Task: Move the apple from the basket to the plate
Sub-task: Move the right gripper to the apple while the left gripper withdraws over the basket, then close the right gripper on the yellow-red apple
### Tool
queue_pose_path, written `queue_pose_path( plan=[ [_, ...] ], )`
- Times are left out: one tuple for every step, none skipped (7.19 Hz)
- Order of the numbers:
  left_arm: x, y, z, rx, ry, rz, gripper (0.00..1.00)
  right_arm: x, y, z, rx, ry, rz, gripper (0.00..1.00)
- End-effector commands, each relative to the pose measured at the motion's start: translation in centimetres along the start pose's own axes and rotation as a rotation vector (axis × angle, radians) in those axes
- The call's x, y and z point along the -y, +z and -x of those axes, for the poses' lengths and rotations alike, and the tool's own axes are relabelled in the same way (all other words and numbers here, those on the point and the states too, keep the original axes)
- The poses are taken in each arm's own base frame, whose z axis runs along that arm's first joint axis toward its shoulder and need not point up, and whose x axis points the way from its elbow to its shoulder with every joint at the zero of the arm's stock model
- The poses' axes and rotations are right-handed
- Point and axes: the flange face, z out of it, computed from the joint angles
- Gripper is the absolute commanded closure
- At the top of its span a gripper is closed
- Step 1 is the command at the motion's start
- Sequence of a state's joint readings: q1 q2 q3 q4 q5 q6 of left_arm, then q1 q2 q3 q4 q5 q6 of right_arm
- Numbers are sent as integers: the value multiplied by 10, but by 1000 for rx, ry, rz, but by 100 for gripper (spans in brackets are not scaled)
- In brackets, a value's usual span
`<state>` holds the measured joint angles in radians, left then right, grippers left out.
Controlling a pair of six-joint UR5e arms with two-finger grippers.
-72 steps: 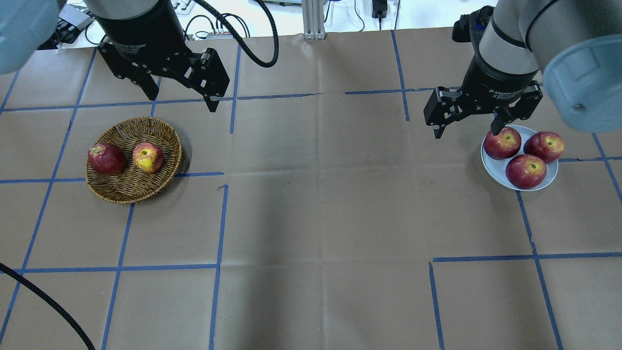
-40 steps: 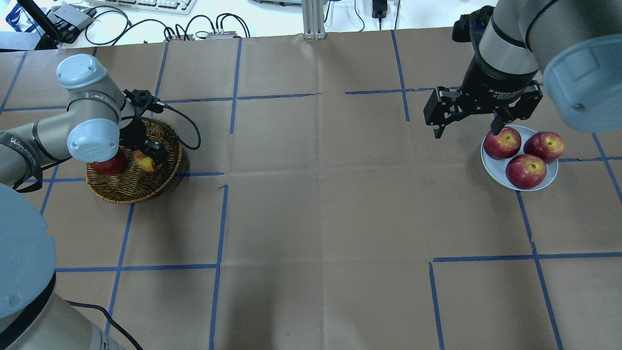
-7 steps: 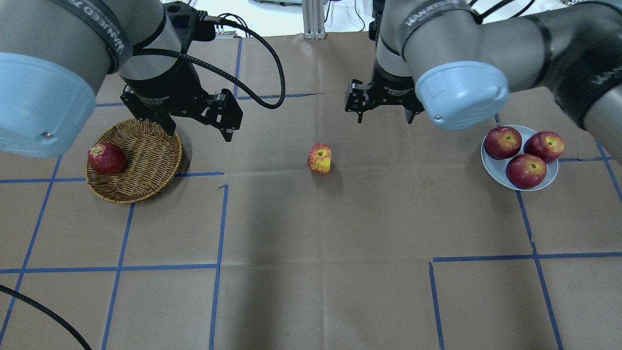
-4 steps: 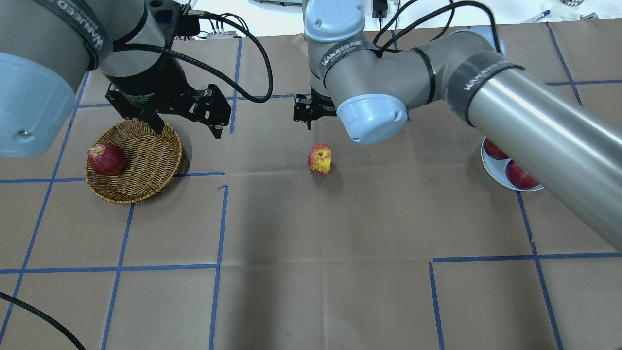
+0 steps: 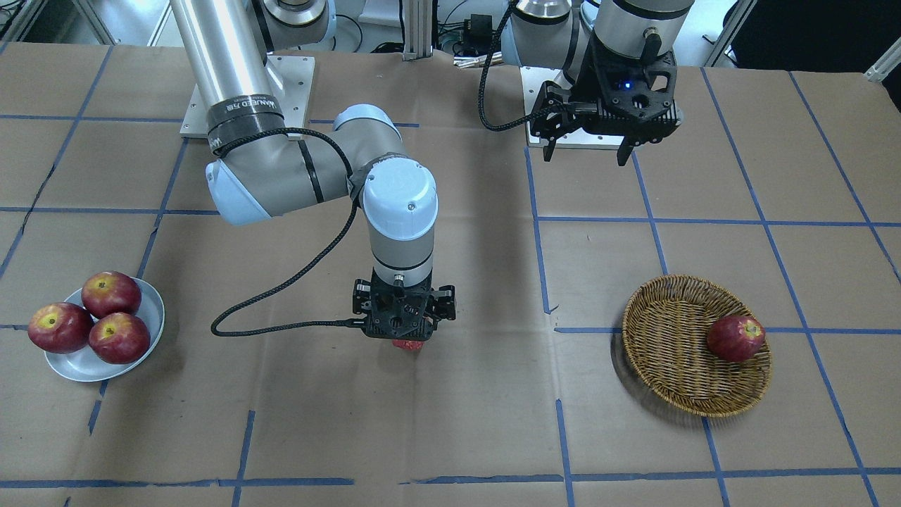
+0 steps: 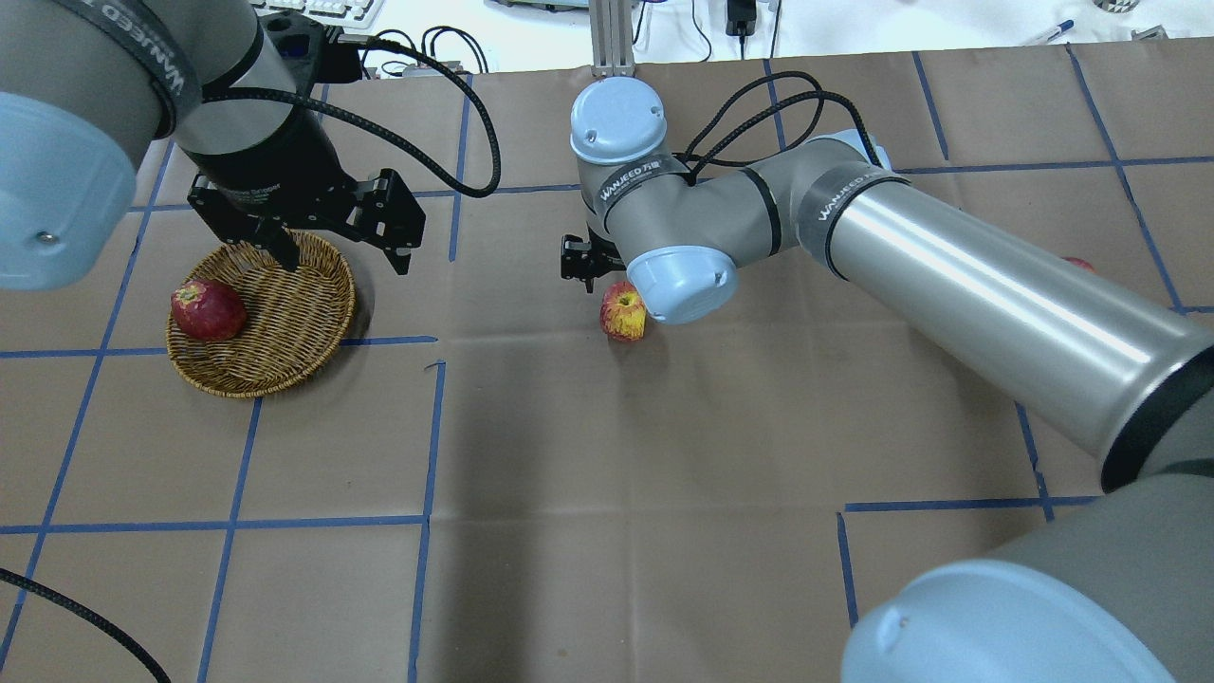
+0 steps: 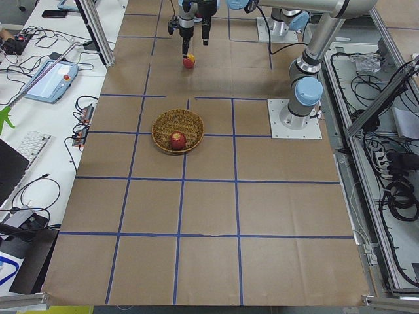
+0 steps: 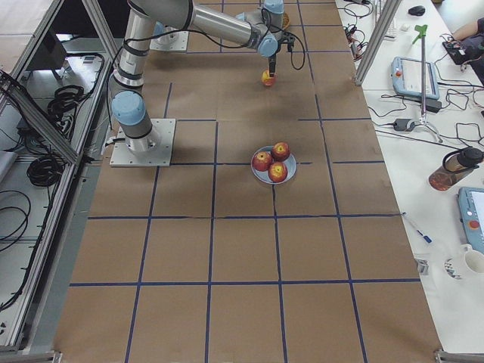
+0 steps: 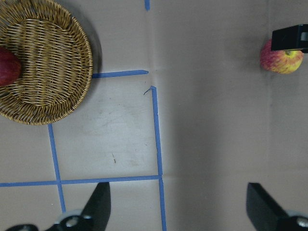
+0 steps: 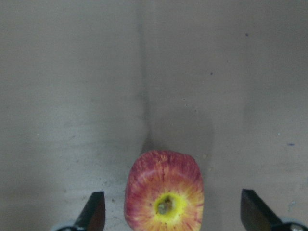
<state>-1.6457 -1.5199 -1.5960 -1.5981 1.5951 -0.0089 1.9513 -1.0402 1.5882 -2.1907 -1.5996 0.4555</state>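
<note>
— Red-and-yellow apple [image 10: 164,192] out on the brown paper [image 6: 607,474], in neither container, just beneath the right gripper [image 10: 174,211]. Pincer spread wide to either side of it, touching nothing, holding nothing.

— Likely to go wrong how?

— Could close slightly off-centre and nudge the apple into a roll: round, smooth, free on flat paper. Could also pinch only the upper shoulder and lose it midway. Safer to sink lower before closing.

— And the left gripper [image 6: 346,261]?

— Well apart from the apple, high over bare paper beside the basket [image 6: 285,327], wide open, empty.

— Containers?

— Basket well apart from the apple on the robot's left: one dark red apple [image 6: 208,309] against the wall. Plate [image 5: 77,367] well apart on the opposite side: three dark red apples [image 5: 111,294], touching, little bare room. Risk of bumping one off when setting down.
</note>
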Motion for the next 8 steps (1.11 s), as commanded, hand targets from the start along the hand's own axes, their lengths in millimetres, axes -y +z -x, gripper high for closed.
queue_pose_path(
  plan=[
    [-1,3,1,2,-1,6,1,-7,35,2,-4,-3,28,0],
    [-1,4,2,3,-1,8,1,-9,46,3,0,-3,28,0],
    [-1,4,2,5,0,8,1,-6,52,4,8,-6,5,1],
    [-1,5,2,3,0,11,1,-4,54,4,14,-4,0,21],
    [-1,6,2,3,0,12,1,-4,54,4,11,-6,-2,32],
    [-1,6,2,3,0,12,1,-4,51,3,10,-4,-4,40],
    [-1,6,2,3,0,12,1,-3,45,2,12,-3,-7,45],
    [-1,6,2,3,0,12,1,-2,30,-1,20,-1,-24,46]
  ],
)
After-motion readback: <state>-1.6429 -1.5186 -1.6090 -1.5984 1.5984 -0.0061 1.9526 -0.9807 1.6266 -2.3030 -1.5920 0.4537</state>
